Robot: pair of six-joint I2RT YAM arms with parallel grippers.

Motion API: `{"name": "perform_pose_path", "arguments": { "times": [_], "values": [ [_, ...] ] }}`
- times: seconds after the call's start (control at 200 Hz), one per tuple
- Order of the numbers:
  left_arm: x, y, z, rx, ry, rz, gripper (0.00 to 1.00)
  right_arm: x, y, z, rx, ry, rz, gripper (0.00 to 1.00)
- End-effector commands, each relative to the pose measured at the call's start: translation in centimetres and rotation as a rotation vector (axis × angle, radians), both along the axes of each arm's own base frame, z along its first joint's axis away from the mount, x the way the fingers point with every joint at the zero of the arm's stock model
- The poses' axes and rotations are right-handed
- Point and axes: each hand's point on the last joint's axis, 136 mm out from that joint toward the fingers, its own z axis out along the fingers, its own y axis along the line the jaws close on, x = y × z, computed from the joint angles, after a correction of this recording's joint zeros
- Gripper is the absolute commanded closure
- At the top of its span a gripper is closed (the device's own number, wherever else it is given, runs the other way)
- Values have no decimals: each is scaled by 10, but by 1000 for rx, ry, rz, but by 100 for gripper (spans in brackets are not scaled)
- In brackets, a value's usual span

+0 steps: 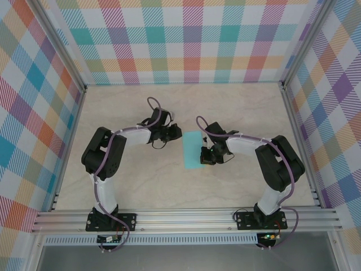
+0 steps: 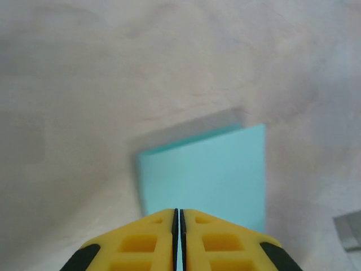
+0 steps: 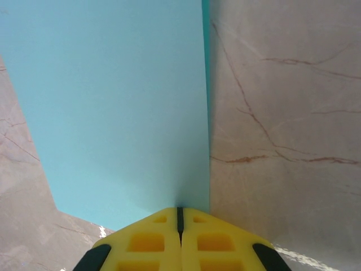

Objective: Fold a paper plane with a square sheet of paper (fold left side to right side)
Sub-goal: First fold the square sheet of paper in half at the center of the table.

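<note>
The square sheet of paper (image 1: 192, 149) lies mid-table as a narrow turquoise rectangle, long side running away from the arms. My left gripper (image 1: 179, 134) is at its far left corner. In the left wrist view the yellow fingers (image 2: 179, 212) are shut and the sheet (image 2: 214, 169) runs under their tips. Its far edge casts a grey shadow, so it stands slightly off the table. My right gripper (image 1: 206, 157) is at the sheet's right edge. It is shut (image 3: 180, 210), with its tips on the paper (image 3: 113, 113) just inside that edge. I cannot tell if either pinches the paper.
Bare marble-look tabletop (image 1: 141, 186) surrounds the sheet. Pastel checked walls (image 1: 186, 39) close off the left, back and right. An aluminium rail (image 1: 186, 217) carries both arm bases along the near edge. A small grey shape (image 2: 350, 228) sits at the right edge of the left wrist view.
</note>
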Motion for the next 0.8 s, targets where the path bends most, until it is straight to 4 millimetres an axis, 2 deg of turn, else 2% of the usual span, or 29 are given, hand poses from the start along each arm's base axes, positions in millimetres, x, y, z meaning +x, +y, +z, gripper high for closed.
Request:
{"name": "perform_pose_path", "arguments": {
  "times": [0.0, 0.175, 0.35, 0.8],
  "values": [
    [-10, -25, 7, -27, -17, -67, 88, -29, -40, -38, -204, 106, 7, 95],
    [3, -25, -18, 37, 8, -38, 88, -28, -39, -37, -201, 107, 7, 95],
    [15, -18, -31, 91, 4, -9, 88, -28, -38, -36, -200, 106, 11, 95],
    [43, 31, -56, 144, 27, 109, 88, -31, -39, -37, -202, 112, 15, 95]
  ]
}}
